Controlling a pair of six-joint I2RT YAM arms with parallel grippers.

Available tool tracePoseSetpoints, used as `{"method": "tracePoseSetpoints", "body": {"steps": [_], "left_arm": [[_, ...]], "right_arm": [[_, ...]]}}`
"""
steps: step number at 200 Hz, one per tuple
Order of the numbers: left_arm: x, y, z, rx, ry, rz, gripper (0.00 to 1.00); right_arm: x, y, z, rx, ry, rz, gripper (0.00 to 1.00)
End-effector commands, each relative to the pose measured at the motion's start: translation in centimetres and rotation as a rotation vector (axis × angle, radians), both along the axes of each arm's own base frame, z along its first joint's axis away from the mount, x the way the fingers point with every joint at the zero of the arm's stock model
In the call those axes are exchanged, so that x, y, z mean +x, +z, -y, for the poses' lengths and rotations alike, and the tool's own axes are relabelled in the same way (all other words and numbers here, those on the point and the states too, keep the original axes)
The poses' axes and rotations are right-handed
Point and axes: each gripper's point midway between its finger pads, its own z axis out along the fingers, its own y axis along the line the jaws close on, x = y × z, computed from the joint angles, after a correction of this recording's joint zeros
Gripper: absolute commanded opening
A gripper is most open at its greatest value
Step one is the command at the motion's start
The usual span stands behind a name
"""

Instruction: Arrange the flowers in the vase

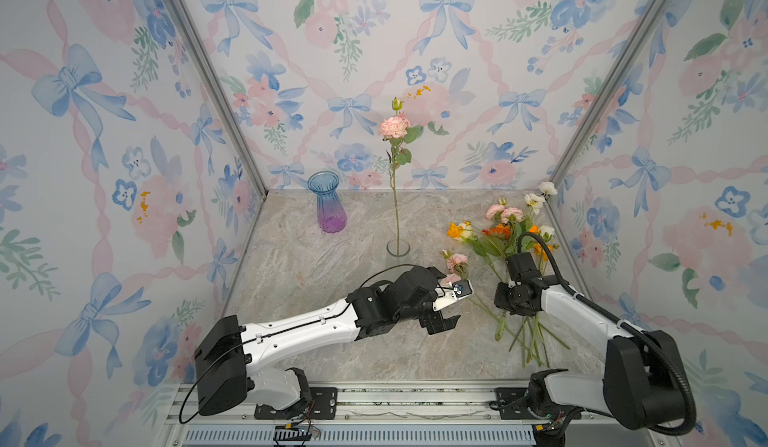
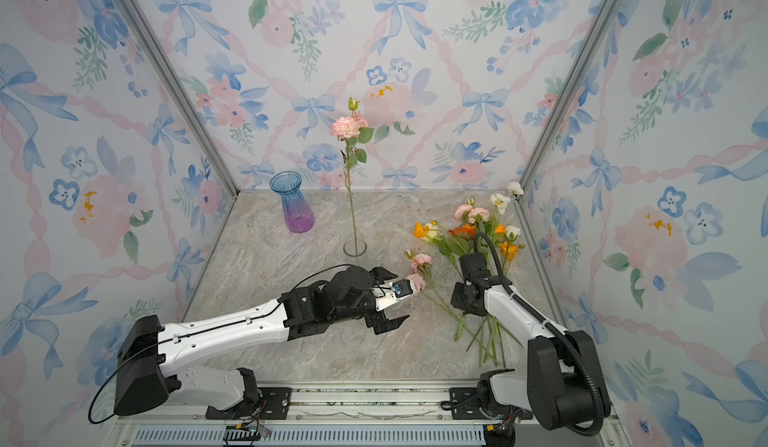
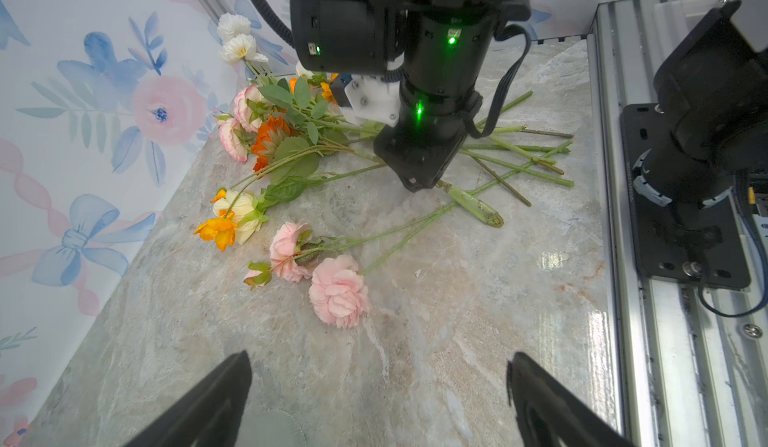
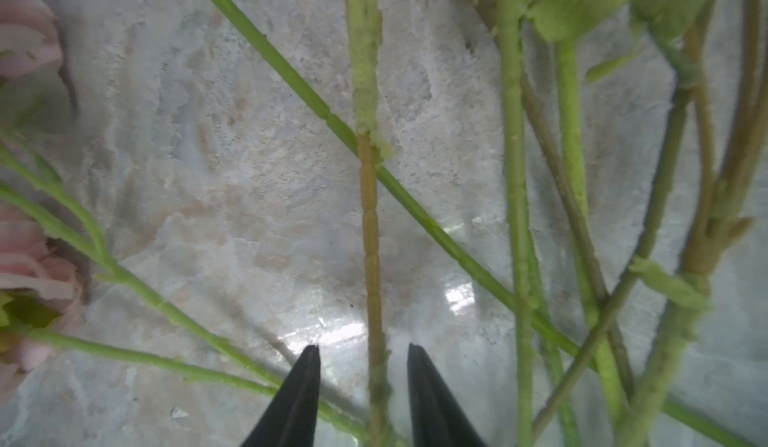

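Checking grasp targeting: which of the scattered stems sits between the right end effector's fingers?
The brownish-olive stem, running straight between the fingertips of the right end effector; the neighbouring stems are brighter green and cross it or lie off to one side.

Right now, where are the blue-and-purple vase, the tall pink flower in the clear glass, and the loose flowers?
blue-and-purple vase (image 1: 328, 212): in a top view, on its ribbed body.
tall pink flower (image 1: 394, 127): in a top view, on its bloom.
loose flowers (image 1: 498, 232): in a top view, on an orange bloom.
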Motion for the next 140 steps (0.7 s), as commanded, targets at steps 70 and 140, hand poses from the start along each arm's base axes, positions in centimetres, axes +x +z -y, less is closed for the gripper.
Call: {"method": "tracePoseSetpoints", "body": {"steps": [70,140], "left_arm": [[0.0,0.5,-0.5,-0.002,-0.003,0.040,0.98],[0.2,0.9,-0.9,-0.005,0.006,0.058,0.98]], "right_arm": [[2.2,0.0,-0.3,0.017,0.012,0.012,0.20],[2.6,0.0,-1.3,0.050,0.060,0.008,0.00]]}}
